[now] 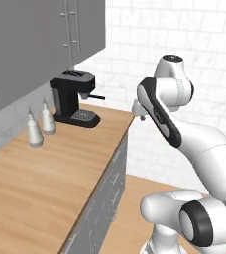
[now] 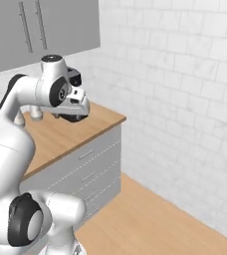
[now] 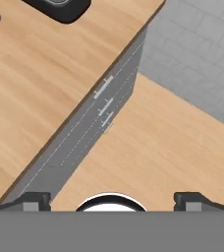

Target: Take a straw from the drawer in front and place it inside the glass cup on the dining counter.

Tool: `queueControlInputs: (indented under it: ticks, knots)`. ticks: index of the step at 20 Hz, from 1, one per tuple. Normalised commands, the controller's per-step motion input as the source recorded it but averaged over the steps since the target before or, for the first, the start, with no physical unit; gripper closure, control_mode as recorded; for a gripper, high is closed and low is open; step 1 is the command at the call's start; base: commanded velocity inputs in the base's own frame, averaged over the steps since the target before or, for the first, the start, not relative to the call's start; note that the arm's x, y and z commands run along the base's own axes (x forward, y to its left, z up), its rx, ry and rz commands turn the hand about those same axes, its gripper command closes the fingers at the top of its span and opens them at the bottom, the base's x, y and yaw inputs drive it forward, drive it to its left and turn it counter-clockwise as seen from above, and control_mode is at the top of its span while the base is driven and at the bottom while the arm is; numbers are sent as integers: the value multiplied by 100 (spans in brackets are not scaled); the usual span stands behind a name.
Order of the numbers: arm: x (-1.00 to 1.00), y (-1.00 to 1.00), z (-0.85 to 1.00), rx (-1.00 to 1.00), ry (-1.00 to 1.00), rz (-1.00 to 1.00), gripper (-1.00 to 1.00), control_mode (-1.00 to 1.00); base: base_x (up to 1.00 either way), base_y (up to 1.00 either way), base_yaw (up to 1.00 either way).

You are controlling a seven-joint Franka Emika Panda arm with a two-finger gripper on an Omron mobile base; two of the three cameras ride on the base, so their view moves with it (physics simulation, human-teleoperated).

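Above the floor in front of the wood-topped counter [image 1: 45, 183], gripper [image 3: 112, 199] hangs with fingers [image 3: 35, 199] spread wide, nothing between them, pointing down at the wooden floor [image 3: 173, 147]. Black coffee machine [image 1: 74, 98] and two grey bottles [image 1: 40, 126] stand on the counter by the wall. Grey drawer fronts [image 3: 101, 106] with bar handles all closed; straw's place cannot be told

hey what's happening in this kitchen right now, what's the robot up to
The white robot arm is raised over the floor in front of a wood-topped counter that carries a black coffee machine and two grey bottles. Its hand is open and holds nothing, looking down past the counter edge at grey drawer fronts, all shut. Nothing has been picked up yet.
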Motion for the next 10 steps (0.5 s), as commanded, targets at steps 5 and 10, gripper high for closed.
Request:
queueControlInputs:
  ticks: [5, 10]
  knots:
    - [0, 0, 0, 0, 0, 0, -100, 100, -29, 60, -29]
    - [0, 0, 0, 0, 0, 0, -100, 100, -12, 66, -31]
